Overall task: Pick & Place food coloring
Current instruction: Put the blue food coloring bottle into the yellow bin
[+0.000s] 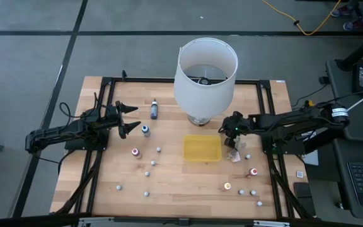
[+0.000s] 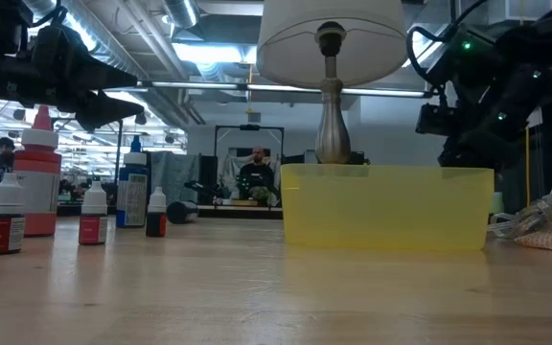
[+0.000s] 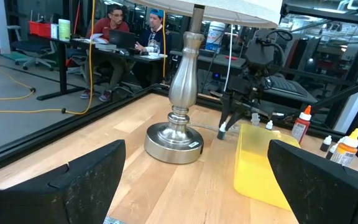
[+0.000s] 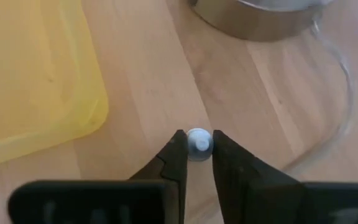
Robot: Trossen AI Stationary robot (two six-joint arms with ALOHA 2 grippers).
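Note:
Several tiny food coloring bottles stand upright on the wooden table point(image 1: 169, 183): a blue one point(image 1: 154, 109), a blue-topped one point(image 1: 145, 130), a red-topped one point(image 1: 135, 152), an orange-topped one point(image 1: 227, 186) and small whitish ones point(image 1: 154, 163). My right gripper point(image 1: 227, 130) is between the lamp base and the yellow tray point(image 1: 201, 148), shut on a tiny white-capped bottle point(image 4: 199, 142). My left gripper point(image 1: 133, 119) is open and empty above the table's left part, near the blue-topped bottle. My right gripper pinches the tiny bottle's white cap point(image 4: 199, 140) between its two fingertips point(image 4: 178, 149). The fingers point down from above. The bottle is upright, its top toward the wrist camera. Whether its bottom rests on the table I cannot tell.
A lamp with a white shade point(image 1: 205, 69) and a metal base point(image 3: 174, 143) stands at the far middle, close to my right gripper. A crumpled clear wrapper point(image 1: 234, 154) lies to the right of the tray. People sit beyond the table point(image 3: 114, 25).

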